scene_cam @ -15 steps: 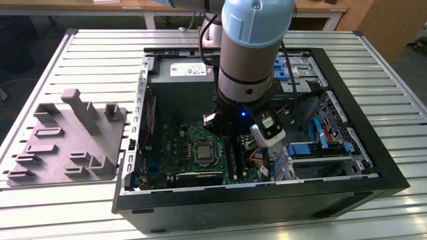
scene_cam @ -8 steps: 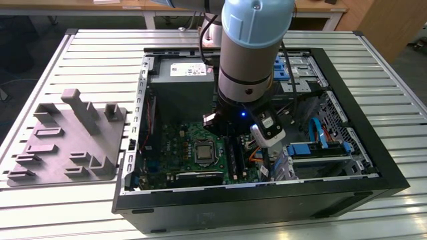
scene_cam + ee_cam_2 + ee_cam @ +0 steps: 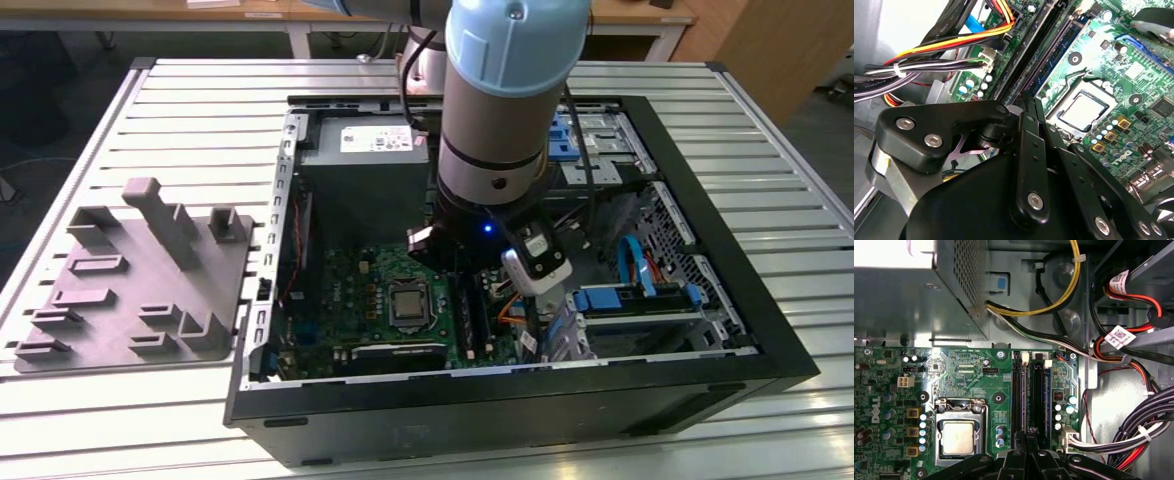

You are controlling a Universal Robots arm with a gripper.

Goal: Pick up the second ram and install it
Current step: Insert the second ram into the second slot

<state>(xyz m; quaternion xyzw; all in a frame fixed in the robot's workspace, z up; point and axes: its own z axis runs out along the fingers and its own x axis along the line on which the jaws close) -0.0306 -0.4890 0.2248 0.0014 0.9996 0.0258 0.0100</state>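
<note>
Hanging inside the case (image 3: 507, 410), pincer (image 3: 1027, 441) is over the motherboard (image 3: 961, 367) slots (image 3: 1021, 390), tips together; anything clamped between them cannot be told.

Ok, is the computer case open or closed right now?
Open. The computer case has no panel over its upward side, so the green motherboard and the processor show inside it.
</note>
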